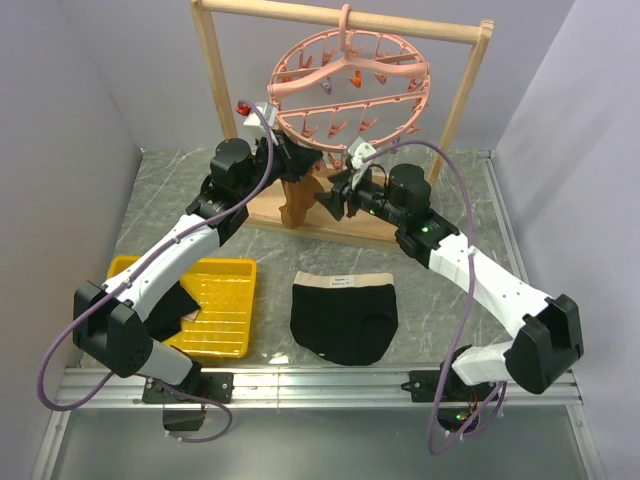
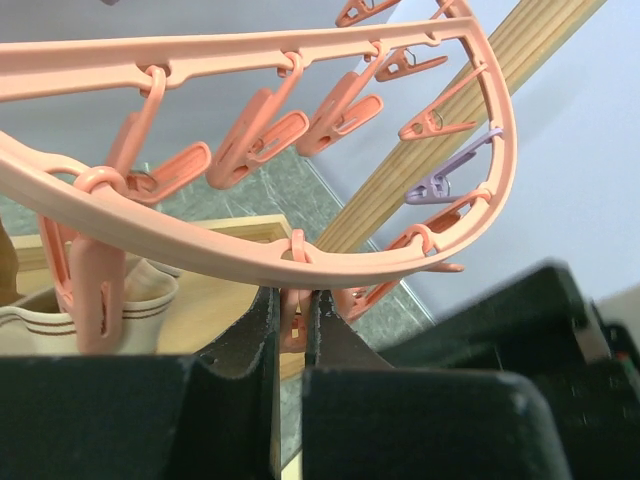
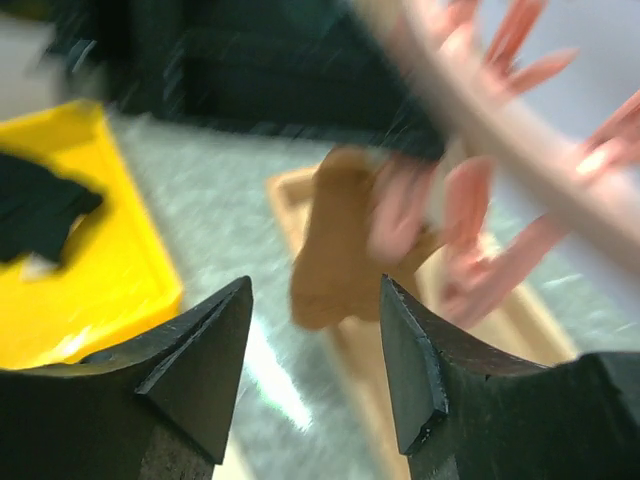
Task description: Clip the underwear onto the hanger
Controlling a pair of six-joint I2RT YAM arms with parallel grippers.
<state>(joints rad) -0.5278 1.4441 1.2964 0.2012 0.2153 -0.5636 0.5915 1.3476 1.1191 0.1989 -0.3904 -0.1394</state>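
The underwear lies flat on the table between the two arm bases, black with a tan waistband at its far edge. The pink round hanger hangs by its hook from the wooden frame's top bar. My left gripper reaches up under the ring's near rim and is shut on one dangling pink clip peg. My right gripper is open with nothing between its fingers, below the ring's middle and next to a hanging brown garment. That view is blurred.
The pale wooden frame stands at the back on a flat wooden base. A brown-and-cream garment hangs from the ring between the two grippers. A yellow tray holding dark cloth sits at the front left.
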